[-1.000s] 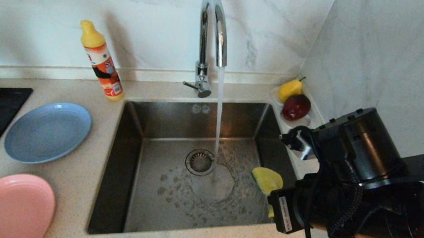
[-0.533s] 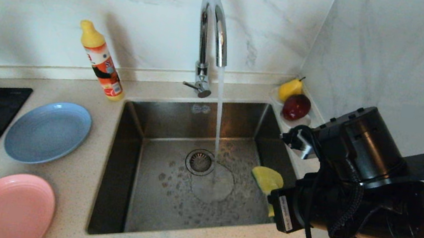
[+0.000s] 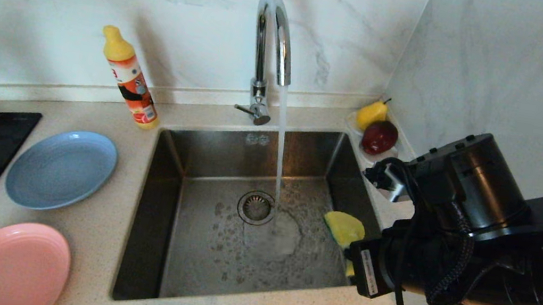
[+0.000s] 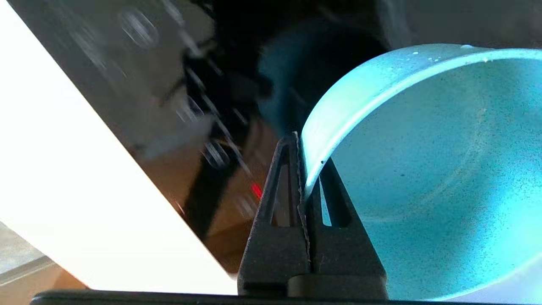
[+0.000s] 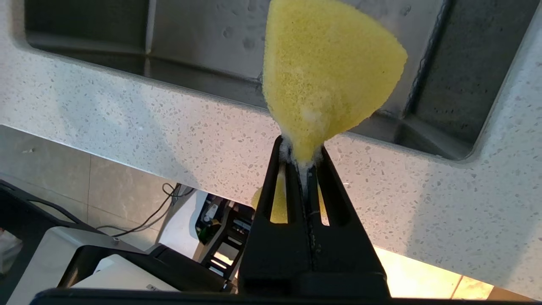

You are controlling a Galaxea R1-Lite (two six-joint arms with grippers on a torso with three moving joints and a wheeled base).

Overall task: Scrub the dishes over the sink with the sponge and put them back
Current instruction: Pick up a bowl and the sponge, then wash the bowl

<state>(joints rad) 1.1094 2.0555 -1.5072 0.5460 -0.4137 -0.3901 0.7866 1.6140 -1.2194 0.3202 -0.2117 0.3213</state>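
now the left gripper [image 4: 302, 186] has just clamped onto the small teal-blue bowl's [image 4: 423, 169] rim over the black hob, ready for washing; the right gripper [image 5: 302, 159] pinches the soft yellow sponge [image 5: 326, 72] above the steel sink [image 3: 160, 211].

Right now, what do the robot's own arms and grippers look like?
The right arm is bulky matte black cylinders with a braided black cable and a white label. The right gripper and left gripper each have slim black tapering fingers with slotted cut-outs and serrated inner edges.
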